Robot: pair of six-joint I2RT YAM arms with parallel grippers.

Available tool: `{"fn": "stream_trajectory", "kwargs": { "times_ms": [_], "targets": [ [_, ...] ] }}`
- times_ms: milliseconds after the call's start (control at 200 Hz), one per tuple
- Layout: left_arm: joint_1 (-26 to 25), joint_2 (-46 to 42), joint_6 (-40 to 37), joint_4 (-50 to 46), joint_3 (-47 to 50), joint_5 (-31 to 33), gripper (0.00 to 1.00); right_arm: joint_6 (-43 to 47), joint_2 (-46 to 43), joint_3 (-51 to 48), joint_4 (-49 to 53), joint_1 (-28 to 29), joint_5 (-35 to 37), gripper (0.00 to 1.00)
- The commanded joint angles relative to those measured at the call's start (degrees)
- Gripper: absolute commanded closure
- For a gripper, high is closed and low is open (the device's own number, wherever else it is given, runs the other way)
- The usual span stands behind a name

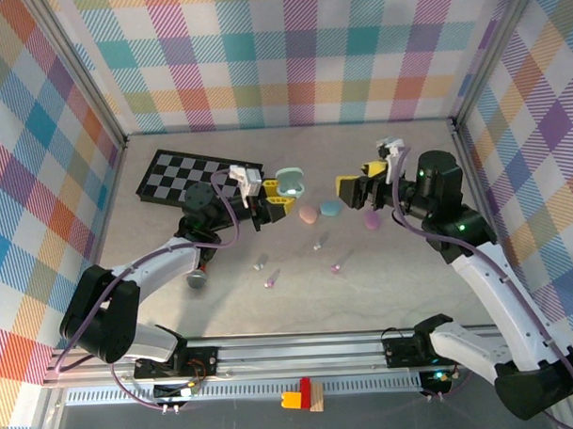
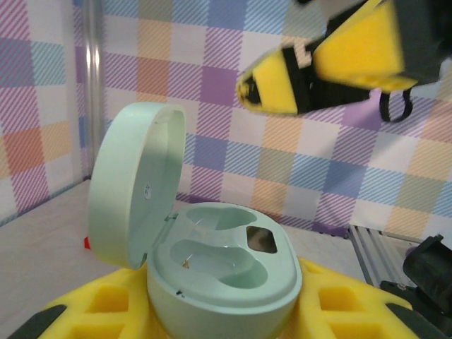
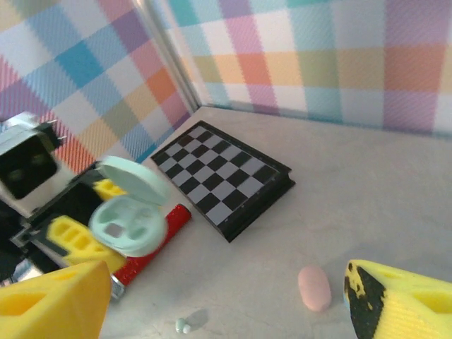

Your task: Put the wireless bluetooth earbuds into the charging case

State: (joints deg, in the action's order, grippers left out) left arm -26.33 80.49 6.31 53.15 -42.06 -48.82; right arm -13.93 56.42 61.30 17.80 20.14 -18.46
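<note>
The left tool (image 1: 278, 201) clasps the mint case (image 1: 290, 183), lid raised so its wells face up. The right tool (image 1: 357, 182), wide and empty, hangs opposite. The earbuds (image 1: 318, 242) lie loose on the worktop (image 1: 411, 276), nearer.

case (image 2: 233, 289): smooth plastic | L end effector pads (image 2: 339, 304): openwork | tbl (image 1: 411, 267): matt

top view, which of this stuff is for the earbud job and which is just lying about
For the job: open mint case in the left gripper; loose earbuds; probably also the closed pink case, blue case and purple case.
Lying about: chessboard; red-handled tool.
</note>
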Motion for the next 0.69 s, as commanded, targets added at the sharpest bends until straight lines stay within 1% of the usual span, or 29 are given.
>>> {"fn": "stream_trajectory", "kwargs": {
  "times_ms": [0, 95, 195, 230, 365, 470, 690],
  "targets": [
    [1.5, -2.4, 2.7, 6.2, 1.2, -0.8, 0.66, -13.1, 3.6, -4.1, 1.4, -3.0, -2.9, 0.17],
    [2.1, -3.4, 2.8, 6.2, 2.0, -0.4, 0.66, -19.7, 8.5, -6.9, 1.6, -3.3, -4.0, 0.19],
    [2.6, -4.3, 2.9, 6.0, 2.7, -0.2, 0.65, -28.4, 13.5, -12.6, -6.2, -3.1, -7.9, 0.32],
    [2.7, -4.5, 2.8, 5.8, 2.9, -0.3, 0.65, -30.6, 15.8, -14.0, -8.7, -2.8, -8.9, 0.35],
    [2.9, -5.4, 2.2, 4.2, 3.2, -0.2, 0.65, -32.8, 22.7, -16.0, -13.1, -1.0, -9.2, 0.41],
    [2.9, -5.9, 1.5, 3.0, 3.2, -0.4, 0.65, -33.8, 28.2, -15.9, -15.9, 0.4, -10.9, 0.43],
    [2.9, -6.1, 1.2, 2.8, 3.5, -0.4, 0.65, -34.0, 36.5, -14.3, -17.5, 4.0, -9.0, 0.44]
  ]
}}
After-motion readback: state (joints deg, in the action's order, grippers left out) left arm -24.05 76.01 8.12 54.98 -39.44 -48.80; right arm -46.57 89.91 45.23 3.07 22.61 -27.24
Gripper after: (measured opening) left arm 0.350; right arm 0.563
